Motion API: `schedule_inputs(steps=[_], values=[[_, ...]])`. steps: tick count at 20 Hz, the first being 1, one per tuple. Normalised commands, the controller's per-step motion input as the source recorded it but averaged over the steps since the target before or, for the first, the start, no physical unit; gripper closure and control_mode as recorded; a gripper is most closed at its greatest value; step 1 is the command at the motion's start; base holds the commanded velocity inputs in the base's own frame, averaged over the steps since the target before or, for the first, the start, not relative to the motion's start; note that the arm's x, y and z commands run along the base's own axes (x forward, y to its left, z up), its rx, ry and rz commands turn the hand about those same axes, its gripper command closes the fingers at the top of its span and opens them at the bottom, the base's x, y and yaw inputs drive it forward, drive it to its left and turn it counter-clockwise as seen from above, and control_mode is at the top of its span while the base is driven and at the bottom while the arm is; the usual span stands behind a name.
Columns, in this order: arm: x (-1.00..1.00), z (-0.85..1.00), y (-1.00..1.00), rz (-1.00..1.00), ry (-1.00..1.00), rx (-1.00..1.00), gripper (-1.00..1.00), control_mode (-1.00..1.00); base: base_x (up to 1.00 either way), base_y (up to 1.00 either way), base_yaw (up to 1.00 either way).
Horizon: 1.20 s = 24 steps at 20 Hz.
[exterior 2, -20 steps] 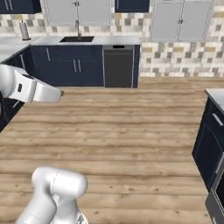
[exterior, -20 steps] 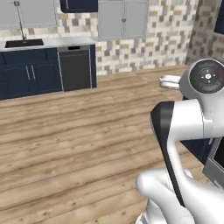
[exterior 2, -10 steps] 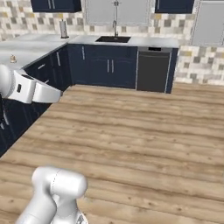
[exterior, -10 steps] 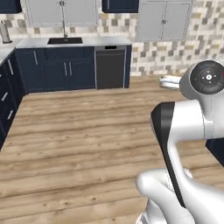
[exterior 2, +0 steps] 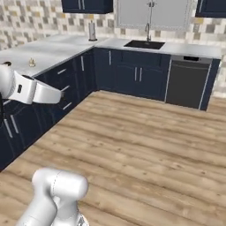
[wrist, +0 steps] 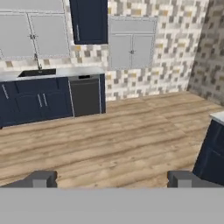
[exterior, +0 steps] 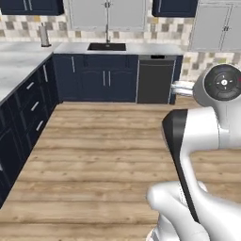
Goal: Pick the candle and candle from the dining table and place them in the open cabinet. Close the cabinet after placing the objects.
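Swinging across the kitchen since a second ago, my base is now facing the sink [exterior: 106, 46] and dishwasher [exterior: 154, 79]. I am carrying the gripper [wrist: 111, 178] spread wide and empty. A candle is already appearing; I am turning slowly, scanning for the marble dining table first.

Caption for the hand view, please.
Open gripper empty above wood floor, facing the navy sink counter and dishwasher.

Warm wooden floor [exterior: 94, 155], navy base cabinets [exterior: 96, 82] under a grey counter [exterior 2: 53, 48], mosaic tiled wall [wrist: 175, 48] behind.
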Motion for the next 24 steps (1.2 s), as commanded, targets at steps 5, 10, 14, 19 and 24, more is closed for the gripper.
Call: schedule_inputs(steps=[5, 10, 14, 19, 24], values=[[0.0, 0.0, 0.0, 0.0, 0.0, 0.0, -1.0, 1.0, 1.0, -0.12, 0.35], [0.0, 0.0, 0.0, 0.0, 0.0, 0.0, -1.0, 1.0, 1.0, -0.09, 0.35], [0.0, 0.0, 0.0, 0.0, 0.0, 0.0, -1.0, 1.0, 1.0, -0.09, 0.36], [0.0, 0.0, 0.0, 0.0, 0.0, 0.0, -1.0, 1.0, 1.0, -0.09, 0.37], [0.0, 0.0, 0.0, 0.0, 0.0, 0.0, -1.0, 1.0, 1.0, -0.09, 0.39]])
